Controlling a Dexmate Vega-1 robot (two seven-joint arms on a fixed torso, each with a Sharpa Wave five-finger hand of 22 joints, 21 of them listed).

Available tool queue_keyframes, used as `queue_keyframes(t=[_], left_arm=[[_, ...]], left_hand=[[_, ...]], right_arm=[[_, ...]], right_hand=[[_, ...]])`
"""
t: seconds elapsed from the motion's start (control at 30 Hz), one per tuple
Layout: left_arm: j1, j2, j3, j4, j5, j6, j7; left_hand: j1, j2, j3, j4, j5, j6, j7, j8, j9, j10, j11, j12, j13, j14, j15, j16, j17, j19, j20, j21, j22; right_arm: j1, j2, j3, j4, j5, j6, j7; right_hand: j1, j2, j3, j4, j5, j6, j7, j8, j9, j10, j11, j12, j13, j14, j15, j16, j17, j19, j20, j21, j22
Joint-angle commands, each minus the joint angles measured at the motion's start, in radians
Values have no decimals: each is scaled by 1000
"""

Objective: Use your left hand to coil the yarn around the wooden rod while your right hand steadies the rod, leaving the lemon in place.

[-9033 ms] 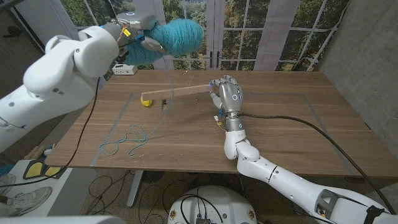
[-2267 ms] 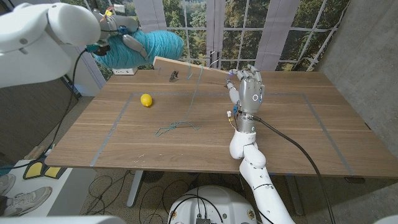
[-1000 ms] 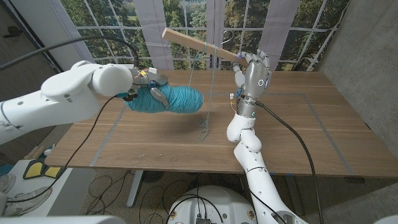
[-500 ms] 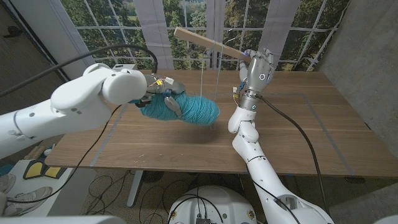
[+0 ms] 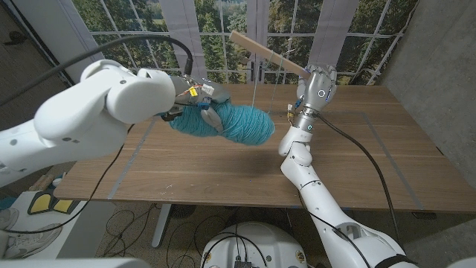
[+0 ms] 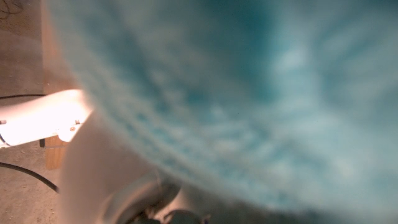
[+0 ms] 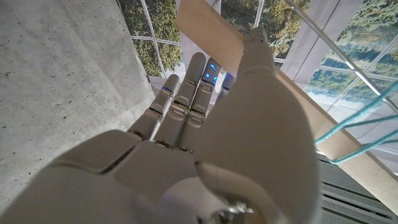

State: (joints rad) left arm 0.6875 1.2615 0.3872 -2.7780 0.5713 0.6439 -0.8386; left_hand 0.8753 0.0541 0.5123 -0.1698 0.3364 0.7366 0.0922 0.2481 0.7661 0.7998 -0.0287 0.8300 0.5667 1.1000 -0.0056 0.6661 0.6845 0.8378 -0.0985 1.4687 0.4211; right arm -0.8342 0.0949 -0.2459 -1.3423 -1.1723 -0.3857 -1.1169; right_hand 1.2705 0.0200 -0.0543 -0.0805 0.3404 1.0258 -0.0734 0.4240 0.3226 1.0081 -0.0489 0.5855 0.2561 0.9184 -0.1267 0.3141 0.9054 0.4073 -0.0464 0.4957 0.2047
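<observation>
Both hands were occupied: teal yarn ball (image 5: 242, 124) was gripped by left hand (image 5: 199, 112) beside right hand (image 5: 318, 80), closed around raised flat wooden rod (image 5: 266, 53).

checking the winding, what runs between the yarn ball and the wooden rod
In the head view, thin teal strands hang from the wooden rod, held up by the right hand, towards the yarn ball in the left hand. Otherwise just air.

We record glossy white arm shells with rounded joints. Black cables run along both arms. The right robot hand (image 5: 318, 83) is grey metal, bearing small blue lights.
</observation>
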Motion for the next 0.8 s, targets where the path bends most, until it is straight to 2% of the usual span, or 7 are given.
queue_keyframes(t=[0.03, 0.2, 0.33, 0.5, 0.63, 0.73, 0.8], left_arm=[[166, 51, -364, -100, -111, 99, 62], [211, -14, -533, -79, -240, 56, 69], [149, 51, -541, -96, -274, 122, 95], [126, 20, -620, -72, -381, 114, 111], [107, -52, -667, -24, -515, 38, 129], [80, -19, -669, -27, -565, 46, 153], [34, 78, -637, -67, -565, 121, 186]], left_hand=[[26, 100, 263, 252, 3, 100, -92, 4, 4, 43, -83, 20, 622, 260, -198, 172, 244, 3, -120, 15, 55], [26, 100, 263, 251, 2, 100, -91, 3, 3, 43, -84, 22, 624, 261, -197, 174, 244, 3, -120, 19, 58], [27, 101, 263, 250, 2, 100, -92, 4, 5, 42, -85, 25, 628, 263, -199, 175, 242, 2, -120, 20, 59], [27, 101, 264, 249, 1, 99, -93, 4, 7, 41, -85, 28, 631, 263, -199, 177, 244, 0, -119, 21, 59], [27, 102, 267, 251, 1, 101, -92, 4, 6, 43, -83, 29, 629, 262, -198, 180, 251, -1, -119, 21, 58], [27, 103, 267, 251, 0, 99, -89, 4, 8, 43, -81, 32, 632, 261, -198, 181, 253, 2, -119, 24, 58], [27, 104, 267, 250, -1, 100, -89, 4, 9, 44, -83, 33, 631, 262, -199, 181, 251, 4, -119, 27, 60]], right_arm=[[14, -28, 1, 42, 38, -60, 0], [5, -31, -1, 38, 25, -50, 0], [-10, -40, -3, 21, 28, -25, 0], [-34, -46, 0, 0, 28, 7, 0], [-52, -38, 14, -13, 12, 24, 0], [-63, -41, 13, -29, 22, 29, 0], [-71, -42, 18, -36, 19, 41, 0]], right_hand=[[131, 134, 1, 3, 6, 66, -45, 0, 4, 98, -86, 0, 224, 12, -110, -2, 3, -6, -105, 6, 0], [132, 133, -1, 4, 6, 68, -46, 0, 5, 98, -87, 0, 225, 12, -110, -4, 5, -7, -105, 7, -1], [133, 134, -2, 5, 6, 68, -45, -2, 5, 100, -87, -1, 225, 13, -110, -7, 7, -8, -105, 9, -1], [134, 133, -5, 5, 7, 71, -45, -3, 3, 100, -88, -1, 228, 15, -109, -8, 10, -9, -105, 11, -1], [134, 135, -6, 7, 7, 69, -47, -3, 6, 101, -88, -3, 227, 16, -110, -11, 11, -9, -105, 13, -1], [135, 135, -6, 7, 7, 69, -48, -4, 6, 99, -89, -3, 229, 16, -110, -12, 12, -10, -105, 13, -1], [136, 135, -7, 6, 8, 70, -47, -4, 6, 100, -89, -4, 229, 16, -111, -12, 13, -10, -105, 14, -1]])
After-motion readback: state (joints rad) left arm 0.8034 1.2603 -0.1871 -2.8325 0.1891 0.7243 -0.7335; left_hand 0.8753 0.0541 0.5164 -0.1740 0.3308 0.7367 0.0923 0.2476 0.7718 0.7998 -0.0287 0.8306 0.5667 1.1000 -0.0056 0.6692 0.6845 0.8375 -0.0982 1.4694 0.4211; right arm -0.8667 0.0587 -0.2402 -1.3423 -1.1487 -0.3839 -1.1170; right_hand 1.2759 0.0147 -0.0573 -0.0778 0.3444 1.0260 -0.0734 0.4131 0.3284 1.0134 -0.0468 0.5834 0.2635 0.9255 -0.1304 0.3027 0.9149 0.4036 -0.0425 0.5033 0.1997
